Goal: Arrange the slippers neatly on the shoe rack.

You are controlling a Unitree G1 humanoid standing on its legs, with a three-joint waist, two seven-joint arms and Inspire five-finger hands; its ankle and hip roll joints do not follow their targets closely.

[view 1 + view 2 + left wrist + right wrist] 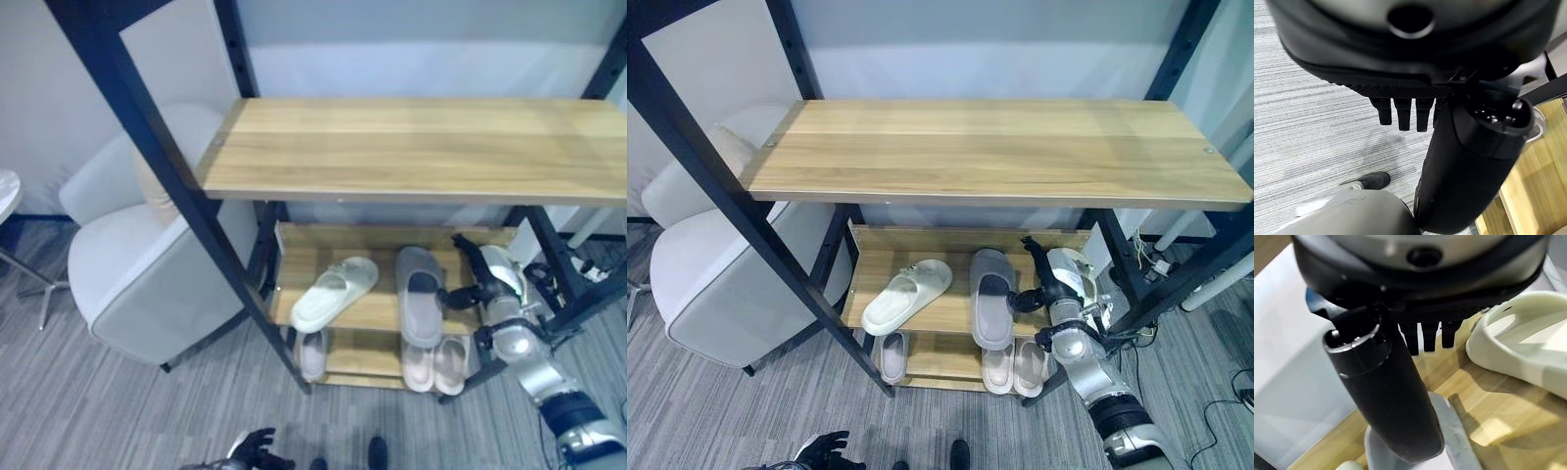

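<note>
Looking from my left, I see a pale armchair (137, 264) standing on the grey striped carpet (88, 411) beside the shoe rack (411, 147), with the edge of a small round table (8, 191) further left. My left hand (257, 448) hangs low near the carpet in front of the rack, well apart from every slipper; in its wrist view the fingers (1400, 113) hang down loosely with nothing in them and the thumb stands clear of them.

On the rack's middle shelf (372, 308) a white slipper (333, 292) lies slanted, toe toward the back right. Just beside it, to its right, a grey slipper (419, 294) lies almost straight, its heel hanging over the shelf's front edge. Below, on the bottom shelf (353, 357), one pale slipper (313, 354) sits at the left and a pale pair (436, 364) lies side by side at the right.

My right hand (480, 284) reaches in at the right end of the middle shelf, right beside the grey slipper. Its thumb points toward the slipper's side, and in the wrist view the grey slipper shows just past the thumb. Its fingers (1427, 339) hang straight, curled round nothing; I cannot tell whether the thumb actually touches the slipper.
</note>
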